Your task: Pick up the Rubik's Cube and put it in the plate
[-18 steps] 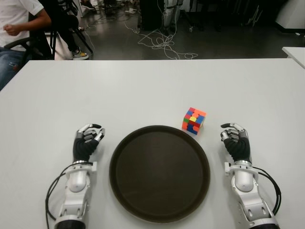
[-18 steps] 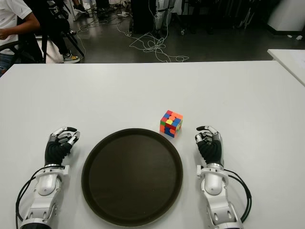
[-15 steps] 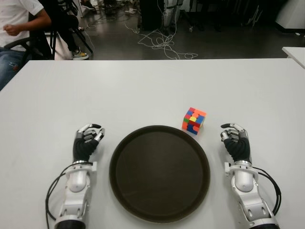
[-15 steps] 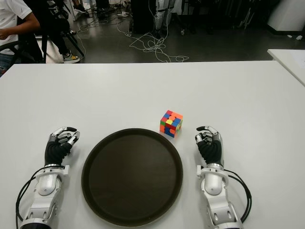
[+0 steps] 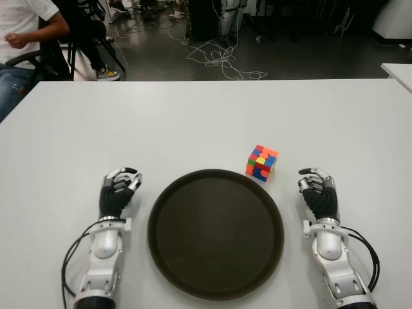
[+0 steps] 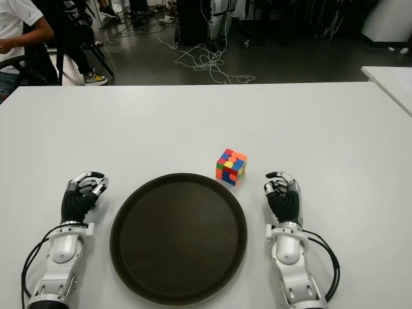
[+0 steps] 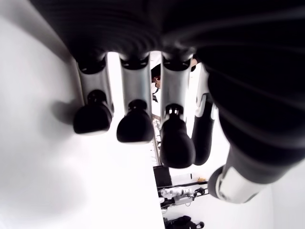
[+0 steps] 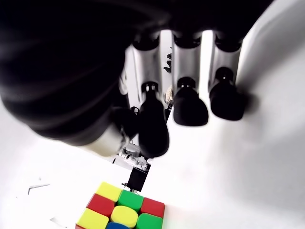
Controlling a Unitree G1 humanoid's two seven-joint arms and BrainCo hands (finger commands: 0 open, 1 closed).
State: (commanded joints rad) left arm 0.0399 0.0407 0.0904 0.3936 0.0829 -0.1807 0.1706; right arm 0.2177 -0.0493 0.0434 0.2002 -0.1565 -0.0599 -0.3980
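Note:
The Rubik's Cube [image 5: 261, 161] stands on the white table [image 5: 193, 116], just past the far right rim of the round dark plate [image 5: 215, 233], which holds nothing. My right hand [image 5: 317, 190] shows to the right of the plate, a short way right of the cube and nearer to me. Its fingers [image 8: 189, 106] hang relaxed with nothing in them, and the cube [image 8: 125, 212] shows beyond them, apart from the hand. My left hand [image 5: 119, 190] shows to the left of the plate, its fingers [image 7: 136, 126] relaxed and empty too.
A seated person [image 5: 26, 32] is beyond the table's far left corner. Cables [image 5: 219, 58] lie on the floor behind the table. The corner of another white table [image 5: 400, 71] shows at the far right.

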